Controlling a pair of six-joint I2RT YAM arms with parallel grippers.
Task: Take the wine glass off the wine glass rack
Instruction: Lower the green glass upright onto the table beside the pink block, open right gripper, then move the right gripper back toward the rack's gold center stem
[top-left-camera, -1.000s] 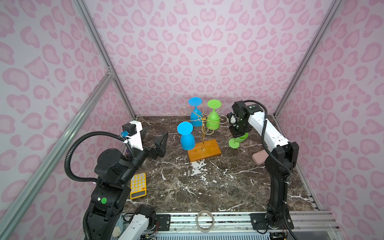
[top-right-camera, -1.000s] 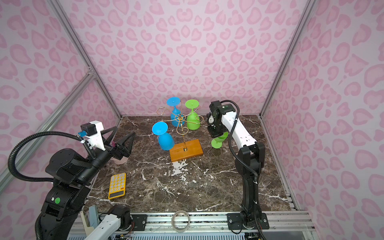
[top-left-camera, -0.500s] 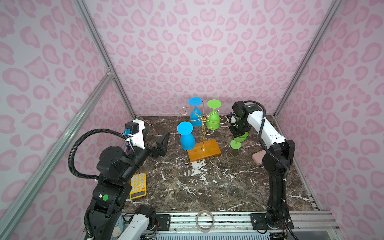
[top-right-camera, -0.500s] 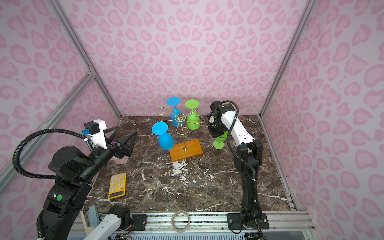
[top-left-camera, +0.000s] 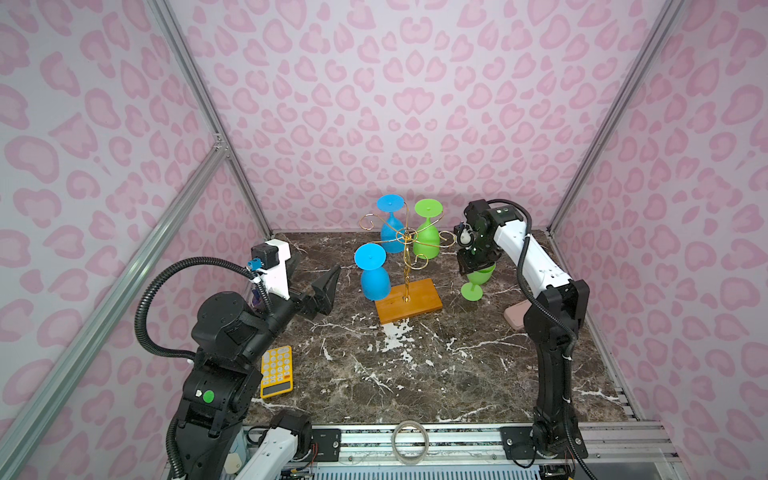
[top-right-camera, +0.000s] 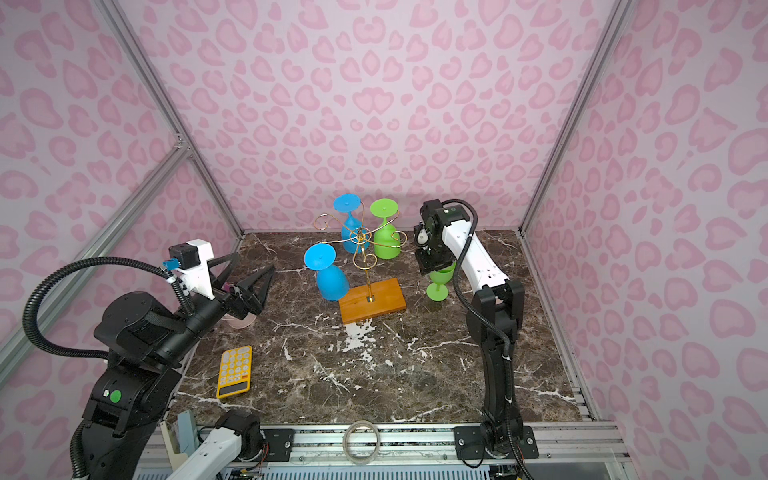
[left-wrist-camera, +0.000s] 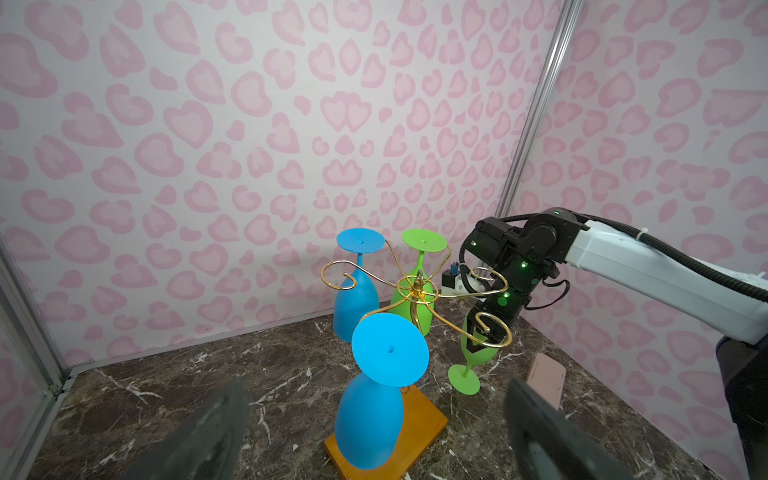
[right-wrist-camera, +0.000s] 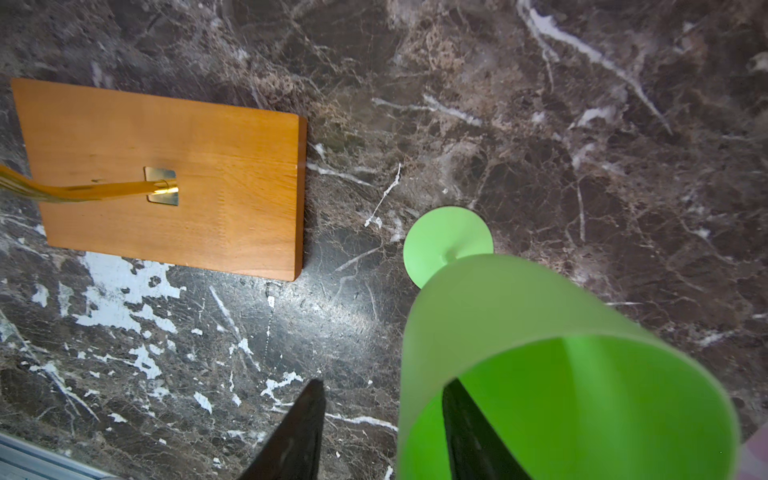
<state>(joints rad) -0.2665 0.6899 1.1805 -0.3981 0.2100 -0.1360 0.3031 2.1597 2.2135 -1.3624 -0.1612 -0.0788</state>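
The wine glass rack (top-left-camera: 409, 249) is a gold wire stand on an orange wooden base (top-left-camera: 409, 305) (right-wrist-camera: 166, 174) at mid-table. A green wine glass (top-left-camera: 478, 278) (right-wrist-camera: 540, 299) stands upright on the marble just right of the base, off the rack. My right gripper (top-left-camera: 473, 266) (right-wrist-camera: 382, 386) is open over its rim, one finger inside the bowl and the other outside with a gap. Upside down on the rack hang two blue glasses (top-left-camera: 374, 278) (top-left-camera: 390, 232) and a green one (top-left-camera: 428, 241). Left of the rack, my left gripper (top-right-camera: 255, 262) (left-wrist-camera: 376, 388) is open and empty.
A yellow calculator (top-left-camera: 277, 372) lies at front left beside the left arm. A pink block (top-left-camera: 517, 318) sits by the right arm's elbow. A tape ring (top-left-camera: 411, 442) rests on the front rail. A pink cup (top-right-camera: 243, 320) is under the left gripper.
The right gripper's jaws have parted from the green glass's rim, leaving it standing on the table. The left arm has shifted slightly toward the rack.
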